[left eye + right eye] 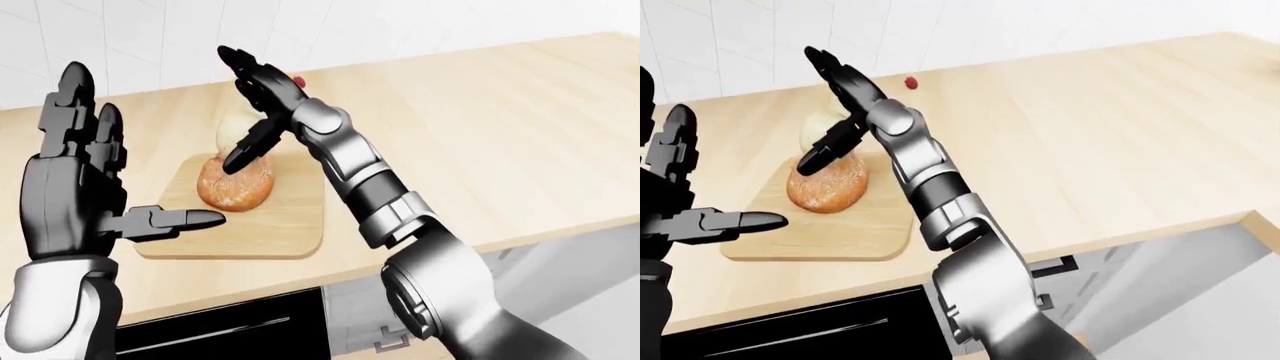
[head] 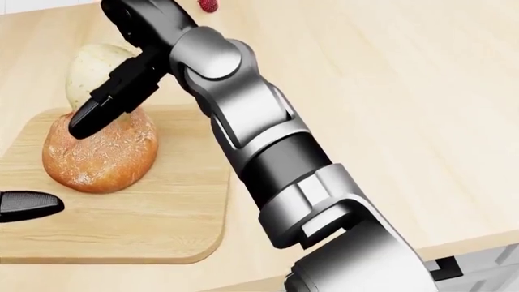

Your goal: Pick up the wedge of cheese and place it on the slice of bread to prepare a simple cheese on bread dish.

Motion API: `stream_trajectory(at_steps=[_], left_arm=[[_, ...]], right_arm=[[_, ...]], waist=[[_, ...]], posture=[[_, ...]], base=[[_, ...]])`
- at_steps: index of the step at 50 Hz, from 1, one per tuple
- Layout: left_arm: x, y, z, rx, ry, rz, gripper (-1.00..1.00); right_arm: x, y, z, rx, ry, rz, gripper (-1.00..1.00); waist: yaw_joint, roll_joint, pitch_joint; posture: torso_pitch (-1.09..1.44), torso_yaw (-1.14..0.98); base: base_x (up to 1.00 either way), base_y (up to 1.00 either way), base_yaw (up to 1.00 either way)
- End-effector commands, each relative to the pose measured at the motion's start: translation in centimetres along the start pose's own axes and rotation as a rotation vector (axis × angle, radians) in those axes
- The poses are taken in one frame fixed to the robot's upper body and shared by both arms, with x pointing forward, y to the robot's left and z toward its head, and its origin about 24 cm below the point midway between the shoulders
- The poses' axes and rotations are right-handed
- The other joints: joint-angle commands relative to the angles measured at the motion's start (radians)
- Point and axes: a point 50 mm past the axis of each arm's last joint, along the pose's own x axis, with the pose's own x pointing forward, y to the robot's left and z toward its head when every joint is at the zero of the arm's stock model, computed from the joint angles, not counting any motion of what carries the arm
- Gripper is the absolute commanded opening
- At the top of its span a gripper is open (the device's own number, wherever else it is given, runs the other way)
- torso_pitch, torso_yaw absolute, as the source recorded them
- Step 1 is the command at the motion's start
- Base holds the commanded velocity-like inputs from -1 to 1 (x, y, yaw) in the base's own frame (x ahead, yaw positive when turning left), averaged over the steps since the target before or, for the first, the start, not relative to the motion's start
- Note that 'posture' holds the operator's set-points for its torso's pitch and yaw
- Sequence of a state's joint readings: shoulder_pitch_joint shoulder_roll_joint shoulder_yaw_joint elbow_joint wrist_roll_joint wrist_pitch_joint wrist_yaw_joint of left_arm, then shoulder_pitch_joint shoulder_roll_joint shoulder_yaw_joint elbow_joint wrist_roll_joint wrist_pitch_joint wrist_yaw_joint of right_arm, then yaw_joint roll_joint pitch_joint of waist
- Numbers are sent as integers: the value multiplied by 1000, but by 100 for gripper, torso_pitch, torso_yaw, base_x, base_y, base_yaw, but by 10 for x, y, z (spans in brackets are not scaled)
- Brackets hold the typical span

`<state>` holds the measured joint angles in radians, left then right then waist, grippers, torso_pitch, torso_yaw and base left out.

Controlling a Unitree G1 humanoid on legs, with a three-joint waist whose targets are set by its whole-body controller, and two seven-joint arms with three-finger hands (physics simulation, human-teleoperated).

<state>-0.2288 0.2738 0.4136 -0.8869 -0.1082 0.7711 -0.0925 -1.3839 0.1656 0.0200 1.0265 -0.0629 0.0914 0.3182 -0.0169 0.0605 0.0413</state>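
The pale speckled wedge of cheese (image 2: 90, 72) stands at the upper edge of the round brown bread (image 2: 99, 152), touching it. Both are on the wooden cutting board (image 2: 162, 225), at the left of the head view. My right hand (image 1: 245, 112) is open: its long fingers point upward and its thumb (image 2: 101, 109) slants down across the cheese and bread without closing on either. At the left of the left-eye view my left hand (image 1: 130, 157) is raised and open, its thumb (image 2: 28, 205) over the board's left end. It holds nothing.
A small red berry (image 1: 910, 81) lies on the light wooden counter (image 2: 389, 121) above the board. The counter's near edge (image 1: 560, 225) runs along the bottom right. A dark appliance front (image 1: 220, 330) sits below it.
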Motion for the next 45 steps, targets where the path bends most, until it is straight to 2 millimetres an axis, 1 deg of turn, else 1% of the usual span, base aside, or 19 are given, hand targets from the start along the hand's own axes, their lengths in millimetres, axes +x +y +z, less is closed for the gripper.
stream_trajectory(at_steps=[1, 8, 15, 24, 25, 26, 27, 29, 32, 35, 37, 38, 45], left_arm=[[0, 1, 12, 17, -71, 11, 100], [1, 1, 12, 18, -71, 9, 100], [2, 1, 14, 20, -73, 7, 100], [2, 1, 11, 22, -69, 10, 100], [2, 1, 11, 22, -68, 11, 100], [2, 1, 11, 22, -69, 10, 100], [2, 1, 11, 21, -69, 10, 100], [2, 1, 11, 22, -68, 11, 100], [1, 2, 11, 23, -66, 11, 100], [1, 2, 10, 25, -63, 12, 100], [1, 2, 10, 24, -63, 9, 100], [1, 2, 10, 25, -62, 10, 100], [1, 3, 13, 27, -66, 13, 100]], right_arm=[[1, -3, 28, -39, -103, -9, 100], [1, -7, 32, -32, -120, -38, 100], [0, -14, 41, -51, -159, -79, 100], [-3, -30, 49, -84, -188, -176, 100], [-29, -55, 77, -96, -193, -186, 100], [-45, -54, 85, -96, -196, -192, 100], [-55, -54, 88, -100, -197, -199, 100], [-66, -55, 87, -110, -195, -218, 100], [-80, -58, 89, -120, -196, -243, 100], [-95, -64, 93, -130, -201, -282, 100], [-109, -66, 97, -139, -205, -301, 100], [-112, -66, 98, -143, -205, -306, 100], [-146, -74, 88, -158, -179, -376, 100]], waist=[[0, 8, -25], [0, 8, -24], [0, 8, -23], [0, 6, -23], [0, 6, -23], [2, -1, -21], [11, -10, -20], [21, -20, -15], [19, -22, -7], [16, -23, -14], [16, -25, -16], [17, -26, -16], [20, -30, -11]], posture=[[0, 0], [0, 0], [0, 0], [0, 0], [0, 0], [0, 0], [0, 0], [0, 0], [0, 0], [0, 0], [0, 0], [0, 0], [0, 0]], base=[[0, 0, 0], [0, 0, 0], [0, 0, 0], [0, 0, 0], [0, 0, 0], [0, 0, 0], [0, 0, 0], [0, 0, 0], [0, 0, 0], [0, 0, 0], [0, 0, 0], [0, 0, 0], [0, 0, 0]])
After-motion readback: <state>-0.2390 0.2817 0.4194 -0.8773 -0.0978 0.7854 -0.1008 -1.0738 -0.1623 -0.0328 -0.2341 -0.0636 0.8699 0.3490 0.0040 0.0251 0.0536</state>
